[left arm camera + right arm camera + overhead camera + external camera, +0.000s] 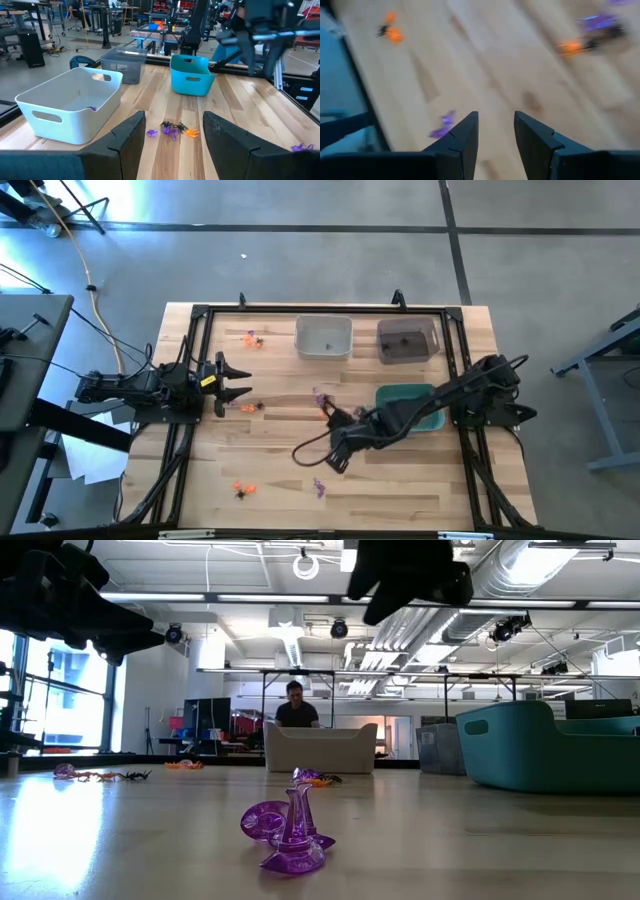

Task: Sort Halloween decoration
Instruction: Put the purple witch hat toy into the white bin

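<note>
The right gripper [495,131], part open and empty, hovers above a purple trinket [442,125], probably light, stiff, slippery: pinch its middle.

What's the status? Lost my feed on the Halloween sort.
Left gripper open, waiting at table's left edge. Right gripper open, empty, above mid-table. Trinkets scattered on the wood; one purple piece in the white bin. Nothing blocking.
</note>
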Tool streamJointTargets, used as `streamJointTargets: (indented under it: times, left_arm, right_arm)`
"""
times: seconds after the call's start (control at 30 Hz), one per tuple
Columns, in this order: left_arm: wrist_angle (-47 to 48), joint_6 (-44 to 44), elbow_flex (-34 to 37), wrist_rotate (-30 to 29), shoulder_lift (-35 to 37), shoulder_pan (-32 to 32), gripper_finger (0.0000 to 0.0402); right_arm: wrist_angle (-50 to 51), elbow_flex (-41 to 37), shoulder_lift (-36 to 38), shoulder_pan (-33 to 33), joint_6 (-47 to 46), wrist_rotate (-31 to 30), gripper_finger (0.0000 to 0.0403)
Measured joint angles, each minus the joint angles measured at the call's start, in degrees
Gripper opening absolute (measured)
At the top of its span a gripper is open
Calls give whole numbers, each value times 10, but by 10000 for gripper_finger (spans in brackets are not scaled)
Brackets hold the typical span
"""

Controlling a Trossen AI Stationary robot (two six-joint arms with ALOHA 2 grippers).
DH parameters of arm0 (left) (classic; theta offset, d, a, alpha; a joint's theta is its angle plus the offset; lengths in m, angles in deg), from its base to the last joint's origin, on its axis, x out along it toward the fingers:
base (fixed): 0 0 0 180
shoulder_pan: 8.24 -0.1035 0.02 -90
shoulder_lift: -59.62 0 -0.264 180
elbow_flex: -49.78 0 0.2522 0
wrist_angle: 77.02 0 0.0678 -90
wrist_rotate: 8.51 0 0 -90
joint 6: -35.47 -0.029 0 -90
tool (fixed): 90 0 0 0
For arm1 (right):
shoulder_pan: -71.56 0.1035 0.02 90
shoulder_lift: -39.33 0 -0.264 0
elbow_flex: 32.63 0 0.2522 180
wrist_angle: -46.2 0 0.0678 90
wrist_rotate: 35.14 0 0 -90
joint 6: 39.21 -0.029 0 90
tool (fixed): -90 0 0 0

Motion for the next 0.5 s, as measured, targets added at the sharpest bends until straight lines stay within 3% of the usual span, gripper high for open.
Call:
streamJointTargets:
  times: [0.17, 0.5]
  left_arm:
    - [0, 0, 0, 0, 0, 0, 186]
    - [0, 0, 0, 0, 0, 0, 186]
  right_arm:
    - [-80, 0, -43, 21, -28, 50, 121]
    - [-199, 0, -125, 73, -93, 83, 121]
